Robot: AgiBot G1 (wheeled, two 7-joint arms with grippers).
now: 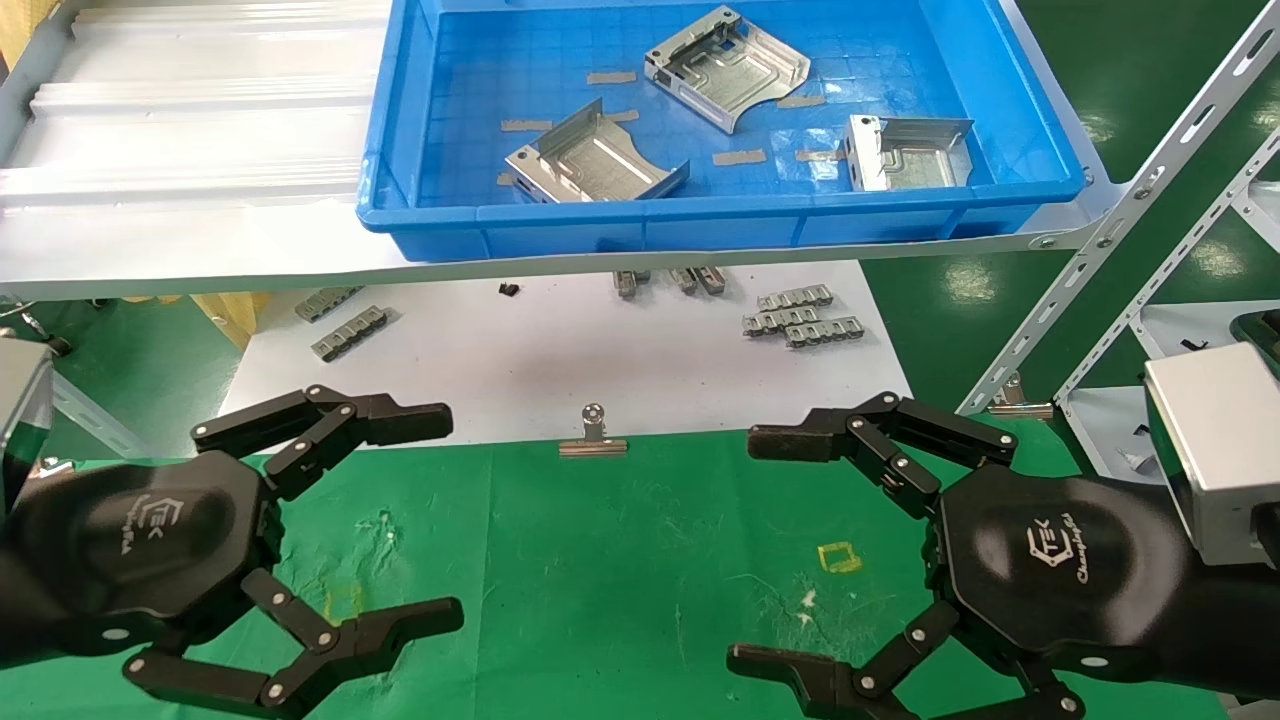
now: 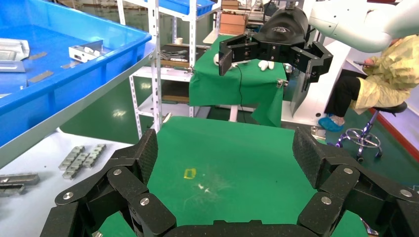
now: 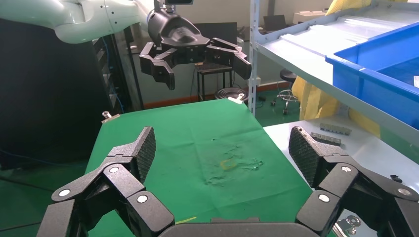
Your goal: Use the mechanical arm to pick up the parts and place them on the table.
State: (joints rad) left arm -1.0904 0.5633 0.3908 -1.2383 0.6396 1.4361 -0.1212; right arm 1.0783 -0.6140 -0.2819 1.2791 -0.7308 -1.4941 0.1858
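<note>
Parts lie in blue tray.

Blue tray on grey shelf; toothed clip strips (loose) on white board; binder clip at board's edge.

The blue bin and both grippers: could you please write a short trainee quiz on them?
1. How many parts lie in the blue bin?
2. True or false: the left gripper holds a part.
3. The yellow square outline on the table lies nearer which: A left gripper, B right gripper?

Key: 1. Three. 2. False; both grippers hang open and empty above the table. 3. B.
</note>
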